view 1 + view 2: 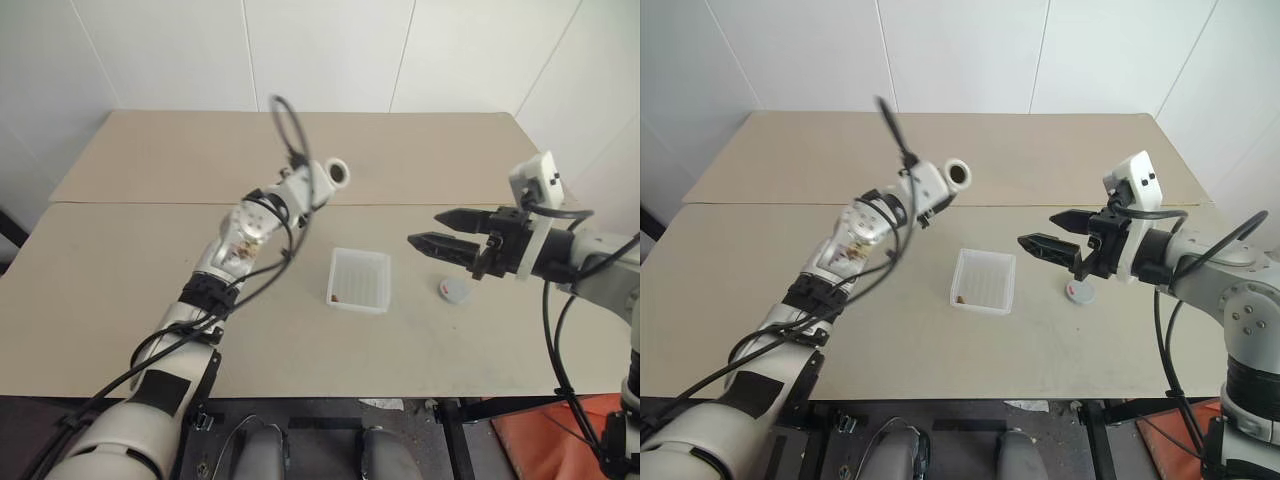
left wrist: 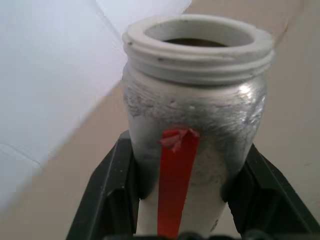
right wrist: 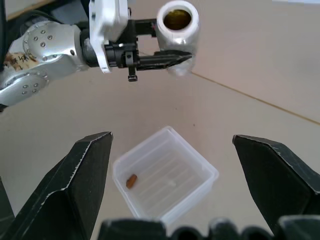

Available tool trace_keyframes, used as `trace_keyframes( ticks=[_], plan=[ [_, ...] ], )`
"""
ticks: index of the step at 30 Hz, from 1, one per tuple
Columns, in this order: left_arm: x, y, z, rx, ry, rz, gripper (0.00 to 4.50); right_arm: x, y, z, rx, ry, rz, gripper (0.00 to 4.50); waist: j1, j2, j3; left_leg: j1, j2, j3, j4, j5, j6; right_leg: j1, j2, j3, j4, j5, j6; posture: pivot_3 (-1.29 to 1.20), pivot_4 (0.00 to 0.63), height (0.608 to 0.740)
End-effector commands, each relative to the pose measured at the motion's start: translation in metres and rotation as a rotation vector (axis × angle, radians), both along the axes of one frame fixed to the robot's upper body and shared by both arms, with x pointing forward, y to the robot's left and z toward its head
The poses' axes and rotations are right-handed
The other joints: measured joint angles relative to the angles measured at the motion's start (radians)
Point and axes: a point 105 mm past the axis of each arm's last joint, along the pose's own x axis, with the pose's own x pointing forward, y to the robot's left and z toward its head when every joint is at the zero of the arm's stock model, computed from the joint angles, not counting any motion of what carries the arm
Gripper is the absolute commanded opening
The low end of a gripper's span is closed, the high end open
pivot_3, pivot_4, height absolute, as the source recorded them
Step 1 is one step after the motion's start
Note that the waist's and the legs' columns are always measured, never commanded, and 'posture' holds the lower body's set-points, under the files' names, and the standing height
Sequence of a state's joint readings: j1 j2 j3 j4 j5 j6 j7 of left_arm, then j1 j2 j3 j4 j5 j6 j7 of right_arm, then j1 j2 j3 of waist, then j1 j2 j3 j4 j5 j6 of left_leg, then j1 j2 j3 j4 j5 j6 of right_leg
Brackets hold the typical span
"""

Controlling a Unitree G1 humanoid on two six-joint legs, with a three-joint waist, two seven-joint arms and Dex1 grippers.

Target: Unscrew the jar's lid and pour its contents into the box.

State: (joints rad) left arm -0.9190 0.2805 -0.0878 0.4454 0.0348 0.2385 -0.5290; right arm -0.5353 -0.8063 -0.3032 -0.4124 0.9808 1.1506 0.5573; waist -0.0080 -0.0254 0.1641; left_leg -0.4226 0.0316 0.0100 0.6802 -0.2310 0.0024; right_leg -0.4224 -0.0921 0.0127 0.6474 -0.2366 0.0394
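Your left tool [image 3: 167,59] grips the opened jar [image 3: 178,22]; right tool [image 1: 422,229] gapes empty. Set the jar down on the table.

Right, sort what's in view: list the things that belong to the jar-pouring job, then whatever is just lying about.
Part of the job:
- jar, open-mouthed, clamped in the left gripper
- lid, off, on the table beside the box
- box
- contents, a brown bit lying in the box
- right gripper, open, holding nothing

Just lying about:
- orange item on the floor past the table edge
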Motion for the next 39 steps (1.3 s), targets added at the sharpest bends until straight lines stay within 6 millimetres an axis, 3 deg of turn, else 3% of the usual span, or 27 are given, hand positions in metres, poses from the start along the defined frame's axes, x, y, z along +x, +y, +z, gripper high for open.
trace_keyframes(
  ticks=[1,4,8,17,18,25,32,39],
  plan=[
    [-0.014,0.016,-0.003,-0.253,0.143,-0.019,1.93,-0.001,0.0,0.016,0.043,-0.074,0.001,4.46,-0.005,0.0,0.0,0.0,0.0,0.0,0.0,0.0,0.0,0.0,0.0,0.0,0.0,0.0,0.0,0.0,0.15,0.74],
    [-0.024,0.029,-0.028,-0.318,0.198,0.021,1.93,0.0,0.0,0.017,0.059,-0.074,-0.001,4.46,-0.006,0.0,0.0,0.002,0.0,0.0,0.0,0.0,0.0,0.001,0.0,0.0,0.0,0.0,0.0,0.0,0.15,0.74],
    [-0.034,0.033,-0.056,-0.341,0.198,0.036,1.93,0.0,0.001,0.018,0.075,-0.078,0.004,4.46,-0.004,0.0,0.0,0.003,0.0,0.0,0.0,0.0,0.0,0.002,0.0,0.001,0.0,0.0,0.0,0.0,0.15,0.74],
    [-0.042,0.025,-0.079,-0.331,0.151,0.033,1.93,-0.003,0.004,0.02,0.077,-0.083,0.018,4.46,0.011,0.0,0.0,0.003,0.0,0.0,0.0,0.0,0.0,0.003,0.0,0.001,-0.004,0.0,0.0,0.0,0.15,0.74],
    [-0.043,0.026,-0.08,-0.338,0.156,0.038,2.28,-0.003,0.004,0.02,0.076,-0.083,0.017,4.5,0.011,0.0,0.0,0.003,0.0,0.0,0.0,0.0,0.0,0.003,0.0,0.001,-0.004,0.0,0.0,0.0,0.15,0.74],
    [-0.055,0.035,-0.078,-0.326,0.147,0.042,4.48,-0.003,0.004,0.016,0.067,-0.081,0.014,4.5,0.006,0.0,0.0,0.004,0.0,0.0,0.0,0.0,0.0,0.002,0.0,0.001,-0.004,0.0,0.0,0.0,0.15,0.74],
    [-0.092,0.053,-0.072,-0.28,0.175,-0.009,4.48,-0.005,-0.001,0.009,0.01,-0.07,0.0,4.5,0.004,0.0,0.0,0.004,0.0,0.0,-0.001,0.0,0.0,0.003,0.0,0.001,-0.004,0.0,0.0,0.0,0.15,0.74],
    [-0.152,0.098,-0.039,-0.195,0.21,-0.106,4.48,-0.009,-0.019,0.0,-0.071,-0.044,-0.027,4.5,-0.005,0.001,0.0,0.006,0.002,0.001,-0.002,0.0,0.0,0.003,0.0,0.002,-0.004,0.0,-0.001,0.0,0.15,0.74]
  ],
)
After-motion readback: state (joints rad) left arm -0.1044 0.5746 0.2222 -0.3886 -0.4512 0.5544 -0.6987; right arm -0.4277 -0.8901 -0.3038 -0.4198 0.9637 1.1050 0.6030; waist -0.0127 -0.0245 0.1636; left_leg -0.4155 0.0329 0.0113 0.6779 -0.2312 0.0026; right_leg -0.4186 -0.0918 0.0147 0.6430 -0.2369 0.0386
